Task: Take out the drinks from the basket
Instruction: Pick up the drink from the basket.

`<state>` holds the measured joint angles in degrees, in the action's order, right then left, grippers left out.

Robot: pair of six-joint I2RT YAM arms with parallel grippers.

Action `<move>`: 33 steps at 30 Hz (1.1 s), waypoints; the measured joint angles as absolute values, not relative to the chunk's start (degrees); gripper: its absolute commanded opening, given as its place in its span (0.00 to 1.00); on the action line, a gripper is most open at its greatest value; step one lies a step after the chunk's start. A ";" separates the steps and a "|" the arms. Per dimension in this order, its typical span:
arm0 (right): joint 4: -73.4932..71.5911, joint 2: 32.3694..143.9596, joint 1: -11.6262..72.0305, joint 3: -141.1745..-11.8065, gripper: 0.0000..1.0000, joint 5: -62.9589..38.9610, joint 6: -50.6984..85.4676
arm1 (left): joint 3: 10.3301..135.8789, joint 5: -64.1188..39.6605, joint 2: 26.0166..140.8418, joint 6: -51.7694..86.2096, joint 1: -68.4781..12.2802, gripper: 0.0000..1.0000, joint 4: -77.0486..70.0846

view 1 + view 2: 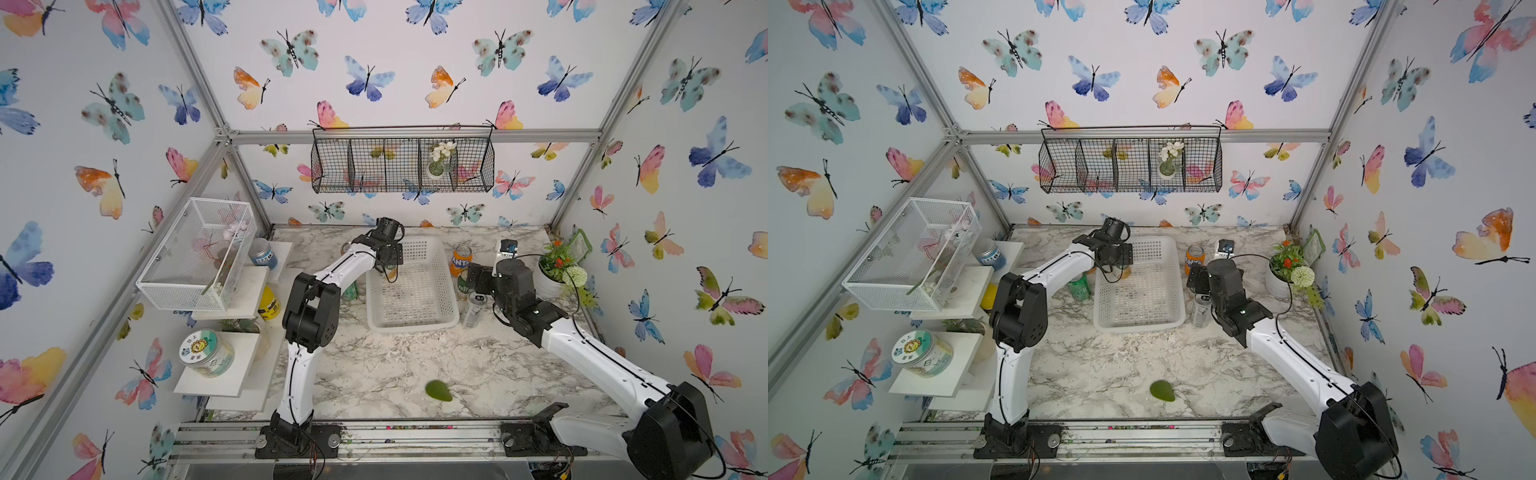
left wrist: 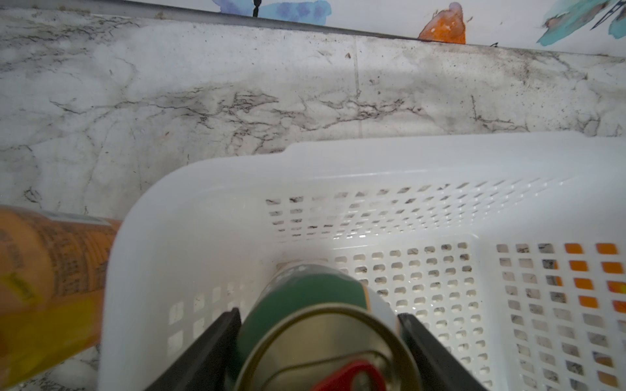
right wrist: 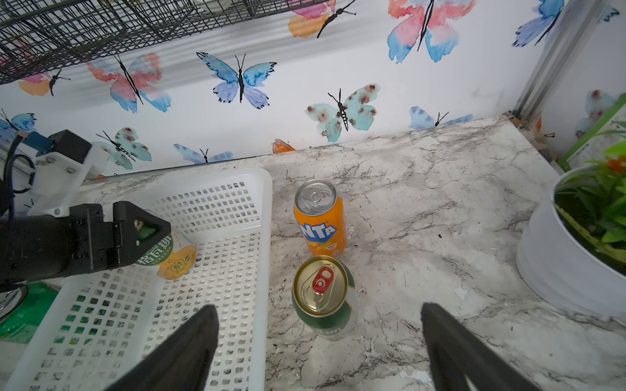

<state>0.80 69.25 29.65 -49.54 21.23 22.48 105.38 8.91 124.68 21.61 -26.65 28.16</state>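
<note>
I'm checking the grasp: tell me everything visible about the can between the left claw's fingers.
The dark green can looks metal, with a cream-and-yellow lower band, gold top and red pull tab. It sits tilted inside the white basket, near a corner, pinched on both sides by the left claw.

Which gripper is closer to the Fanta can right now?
Right. The right gripper hangs open just beside the Fanta can, over its gold-topped neighbour; the left gripper is across the basket wall, shut on a green-and-cream can inside.
</note>
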 measured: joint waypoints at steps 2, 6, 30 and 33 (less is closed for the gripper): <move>0.80 69.25 29.65 -49.54 0.97 21.23 22.44 | 105.45 8.97 124.66 21.52 -26.63 0.71 28.29; 0.80 69.25 29.58 -49.54 0.97 21.23 22.44 | 105.60 8.97 124.68 21.23 -26.63 0.70 28.60; 0.80 69.25 29.21 -49.54 0.97 21.23 22.44 | 107.07 8.73 112.75 20.56 -26.63 0.64 33.63; 0.80 69.25 29.19 -49.54 0.97 21.23 22.46 | 103.74 8.71 105.78 20.51 -26.63 0.64 33.69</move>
